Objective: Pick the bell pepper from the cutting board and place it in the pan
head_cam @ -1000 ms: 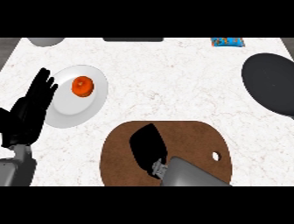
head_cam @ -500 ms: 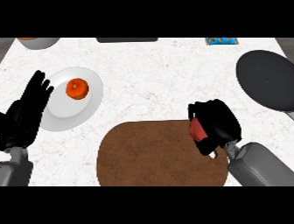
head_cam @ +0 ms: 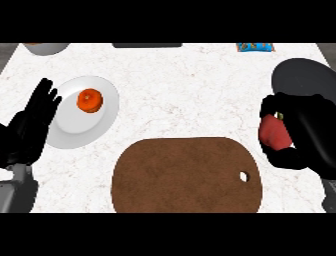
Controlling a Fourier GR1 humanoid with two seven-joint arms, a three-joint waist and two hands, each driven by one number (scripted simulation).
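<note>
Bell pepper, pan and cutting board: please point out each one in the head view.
bell pepper [head_cam: 275, 132], head view, on its red side that shows between the curled fingers of the right hand [head_cam: 315, 137].
pan [head_cam: 309, 76], head view, on its dark inner surface.
cutting board [head_cam: 186, 175], head view, on the middle of its brown top.

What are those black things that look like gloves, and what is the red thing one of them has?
Those are a robot's two hands. The picture is taken from the robot's head, looking down at a kitchen counter. The right hand is curled round a red bell pepper. It holds the pepper between the brown cutting board and the dark pan, where the pepper should go. The left hand is open and just rests at the left edge. Next to it is a white plate with something orange on it.
</note>
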